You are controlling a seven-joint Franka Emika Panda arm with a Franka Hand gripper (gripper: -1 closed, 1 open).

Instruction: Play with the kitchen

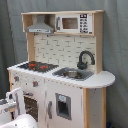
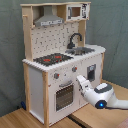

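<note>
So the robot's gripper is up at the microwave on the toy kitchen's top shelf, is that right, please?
Not quite. In the second exterior view the gripper is low on the kitchen front, beside the oven door under the knobs; the microwave on the top shelf is untouched.

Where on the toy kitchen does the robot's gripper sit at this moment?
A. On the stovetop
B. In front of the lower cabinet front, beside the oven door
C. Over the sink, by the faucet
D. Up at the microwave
B: in the second exterior view the gripper is low at the front of the kitchen, just right of the oven door, well below the stovetop, sink and microwave.
</note>
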